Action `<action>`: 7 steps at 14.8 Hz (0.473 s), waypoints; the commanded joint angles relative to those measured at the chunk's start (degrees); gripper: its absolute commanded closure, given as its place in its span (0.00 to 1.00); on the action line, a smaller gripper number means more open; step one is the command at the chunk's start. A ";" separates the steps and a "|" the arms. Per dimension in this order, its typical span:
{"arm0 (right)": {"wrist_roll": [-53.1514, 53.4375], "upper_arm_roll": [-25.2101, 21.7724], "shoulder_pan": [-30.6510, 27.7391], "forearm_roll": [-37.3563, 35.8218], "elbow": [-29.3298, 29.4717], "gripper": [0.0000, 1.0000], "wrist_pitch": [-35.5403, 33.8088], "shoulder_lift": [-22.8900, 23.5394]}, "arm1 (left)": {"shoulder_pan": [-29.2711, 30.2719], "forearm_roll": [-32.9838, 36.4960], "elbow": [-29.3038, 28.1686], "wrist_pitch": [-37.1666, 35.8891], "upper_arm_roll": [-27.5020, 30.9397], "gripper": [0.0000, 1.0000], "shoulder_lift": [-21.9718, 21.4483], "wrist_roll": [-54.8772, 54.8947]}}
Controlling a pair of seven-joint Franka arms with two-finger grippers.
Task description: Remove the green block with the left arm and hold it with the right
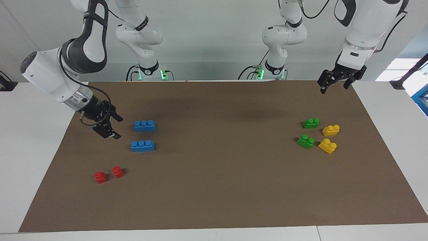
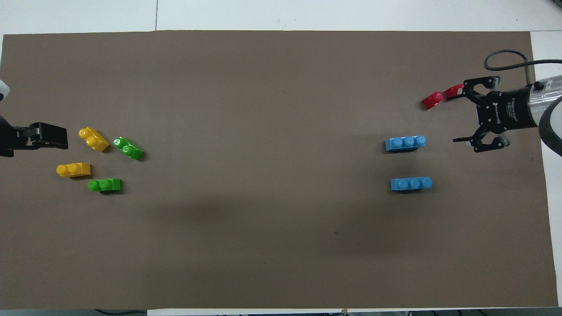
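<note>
Two green blocks lie on the brown mat (image 1: pixel 217 174) toward the left arm's end. One green block (image 1: pixel 311 123) (image 2: pixel 104 184) lies nearer to the robots than the other green block (image 1: pixel 306 141) (image 2: pixel 128 148). My left gripper (image 1: pixel 335 87) (image 2: pixel 44 135) is open and empty. It hangs in the air over the mat's edge at that end, apart from both green blocks. My right gripper (image 1: pixel 117 127) (image 2: pixel 459 115), with its wire loop, is open and empty. It hangs in the air over the mat at the right arm's end, beside the blue bricks.
Two yellow two-stud bricks (image 1: pixel 331 130) (image 1: pixel 327 146) lie right beside the green blocks, toward the mat's edge. Two blue three-stud bricks (image 1: pixel 144 125) (image 1: pixel 142 146) and two small red bricks (image 1: pixel 100 177) (image 1: pixel 117 171) lie at the right arm's end.
</note>
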 commanded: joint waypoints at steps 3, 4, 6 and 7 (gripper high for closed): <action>-15.57 0.33 -0.27 -8.45 0.08 0.00 -2.22 -4.28 | -0.34 -1.85 -0.24 -2.03 0.36 0.00 -1.25 1.60; -20.14 0.33 -0.45 -9.50 -0.01 0.00 -2.83 -5.07 | 0.27 -2.28 -0.16 -1.85 -0.07 0.00 -0.99 1.60; -28.24 0.25 -0.36 -12.14 0.17 0.00 -4.50 -6.21 | 1.42 -3.60 0.02 -1.85 -0.26 0.00 -0.46 1.16; -31.93 0.33 -0.36 -13.98 0.34 0.00 -5.20 -6.92 | 1.42 -3.78 0.11 -1.85 -0.08 0.00 -0.20 1.16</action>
